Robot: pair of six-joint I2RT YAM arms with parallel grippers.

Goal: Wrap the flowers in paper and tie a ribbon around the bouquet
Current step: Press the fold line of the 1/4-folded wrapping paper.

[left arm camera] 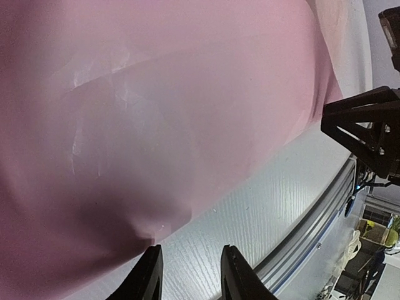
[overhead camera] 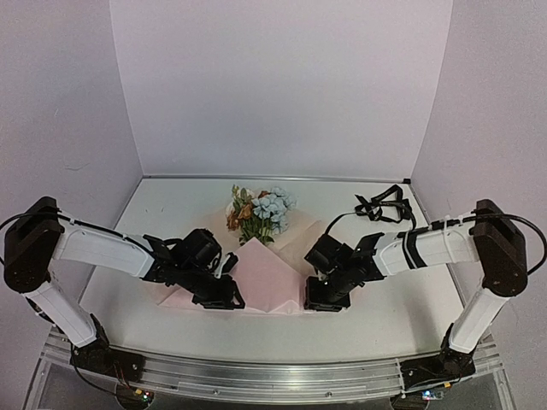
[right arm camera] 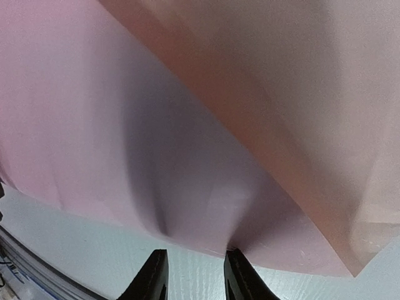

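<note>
A: On the surface [overhead camera: 389, 312], mid-field, your pink paper [overhead camera: 272, 275] lies spread out, with one flap folded in toward the middle. Your flowers [overhead camera: 260, 213] lie at its far end, heads pointing away from you. The stems aren't visible from above.
B: Where are your arms?
A: Both are low at the sheet's near side. Your left fingers [left arm camera: 150, 275] are near the middle of the near edge, and your right fingers [right arm camera: 154, 278] are at the near-right edge.
B: Gripping?
A: Both pairs stand part-way apart, with bare surface showing in the gap. The paper edge puckers right at the tips in each wrist view. I can't tell whether either pair actually has the sheet.
B: Ribbon?
A: The black ribbon [overhead camera: 382, 205] lies in a loose tangle at the far right. It's well apart from the paper and neither of your arms touches it.
B: Anything else?
A: An aluminium rail [overhead camera: 273, 376] runs along the near edge, by the arm bases.
</note>
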